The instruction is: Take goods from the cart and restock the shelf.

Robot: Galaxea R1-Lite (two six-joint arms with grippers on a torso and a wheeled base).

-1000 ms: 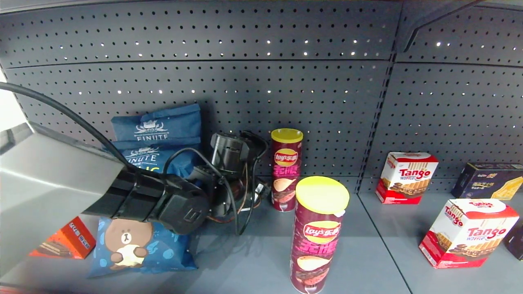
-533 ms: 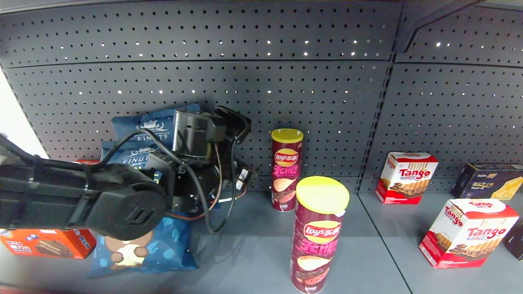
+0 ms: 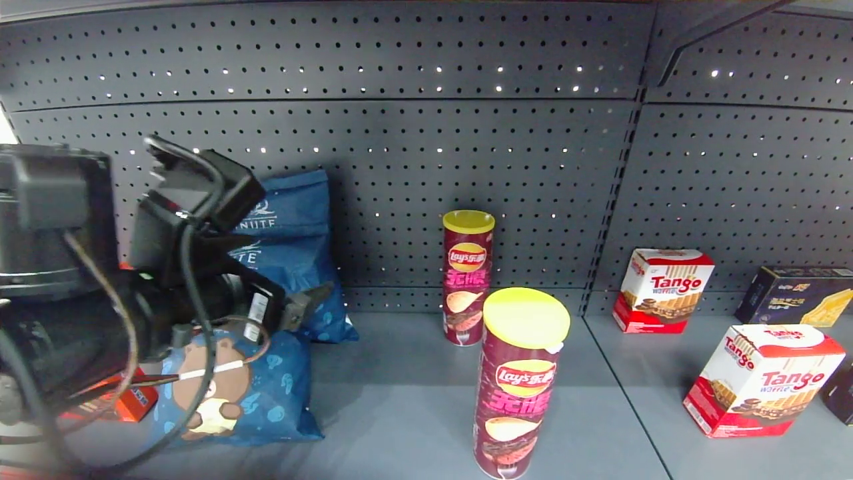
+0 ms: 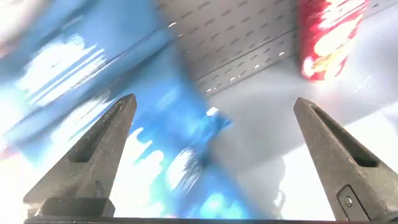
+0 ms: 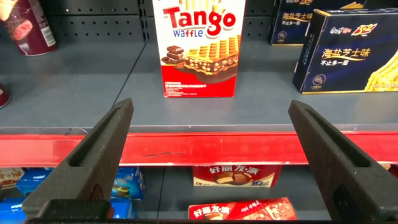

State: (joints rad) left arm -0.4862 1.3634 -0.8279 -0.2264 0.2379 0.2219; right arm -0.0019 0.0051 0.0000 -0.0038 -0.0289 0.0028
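While my left gripper (image 4: pixel 214 99) hung with its two fingers spread wide and nothing between them, it sat low over the left end of the grey shelf (image 3: pixel 400 413), close above the blue bear bag (image 3: pixel 233 393) that stood upright near the front edge. Behind that bag another blue snack bag (image 3: pixel 296 227) leaned upright against the pegboard back wall (image 3: pixel 400 147), and an orange box (image 3: pixel 133 403) lay just beside the bear bag on its outer side. My right gripper (image 5: pixel 209 104) was likewise fully open and empty, held out in front of the shelf's red front rail (image 5: pixel 205 148) and facing one of the wafer boxes (image 5: pixel 200 46), which stood upright with a dark blue box (image 5: pixel 348 50) beside it. Below the rail, red packs (image 5: pixel 236 175) sat on a lower level. Mid-shelf, two chip cans stood upright and apart, the rear can (image 3: pixel 468 277) near the wall and the front can (image 3: pixel 520 380) nearer me. Small points of light showed through the wall's holes.
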